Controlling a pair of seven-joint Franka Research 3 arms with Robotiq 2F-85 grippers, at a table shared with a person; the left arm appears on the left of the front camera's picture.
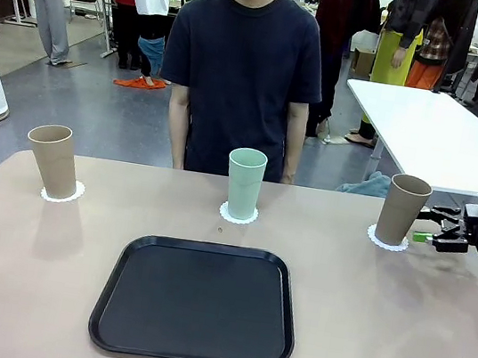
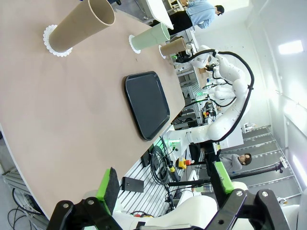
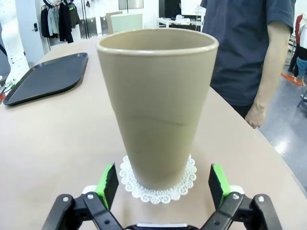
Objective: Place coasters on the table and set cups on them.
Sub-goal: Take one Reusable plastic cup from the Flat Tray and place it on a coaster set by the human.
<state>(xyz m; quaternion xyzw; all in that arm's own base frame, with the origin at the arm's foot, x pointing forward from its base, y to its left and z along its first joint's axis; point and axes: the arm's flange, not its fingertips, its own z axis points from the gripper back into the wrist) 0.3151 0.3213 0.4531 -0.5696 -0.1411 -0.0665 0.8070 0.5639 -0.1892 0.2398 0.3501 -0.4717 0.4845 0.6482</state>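
Now the right gripper (image 3: 162, 184) has its fingers spread wide, apart from a tan cup (image 3: 157, 105) standing upright, mouth up, on a lacy coaster (image 3: 158, 181) near the table's (image 1: 394, 346) right end. Farther left, the left gripper (image 2: 165, 181) is also spread open, holding nothing.

I see a black tray (image 1: 196, 301) lying flat at the near middle. A person in a dark T-shirt (image 1: 242, 71) stands at the far edge. Behind, to the right, there's a white table (image 1: 426, 130).
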